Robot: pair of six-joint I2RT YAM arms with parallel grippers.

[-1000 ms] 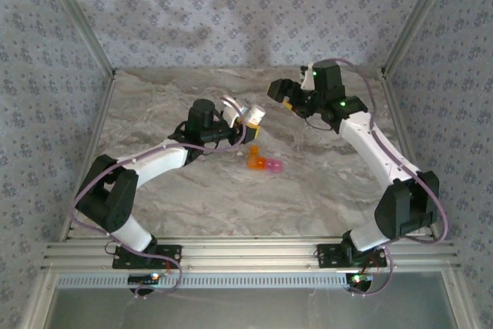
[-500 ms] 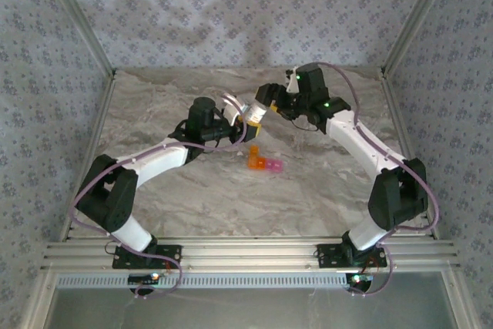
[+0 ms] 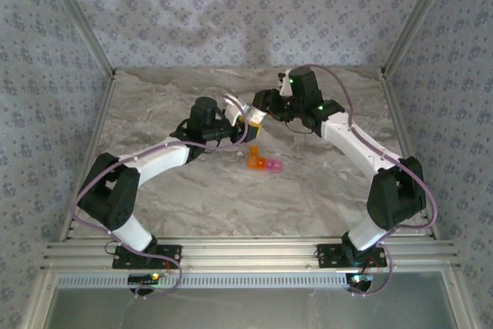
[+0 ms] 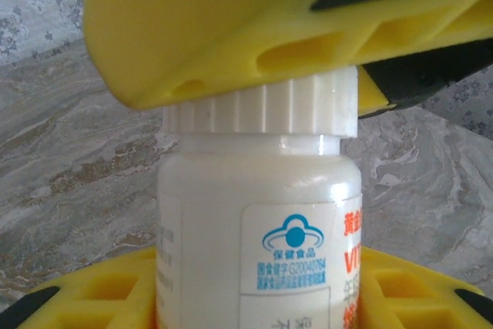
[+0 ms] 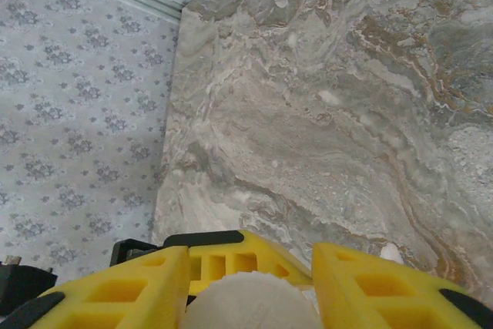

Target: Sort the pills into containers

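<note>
My left fingers [image 4: 81, 298] are clamped on the body of a white bottle [image 4: 254, 213]. In the left wrist view one yellow finger sits on each side of it, along the bottom edge of the frame. My right fingers [image 5: 115, 290] are closed around the bottle's ribbed white cap [image 4: 262, 105], and in the right wrist view the cap [image 5: 250, 306] sits between them at bottom centre, with no gap showing on either side. From above, the two sets of fingers meet just above the middle of the frame, with the bottle held off the marble desk [image 3: 308, 198]. The bottle's label carries a blue emblem and red lettering (too cropped to read whole). The containers [image 3: 264, 163] lie on the desk just below the bottle, near the centre of the frame, orange end at left, pink at right, well apart from both sets of fingers.
</note>
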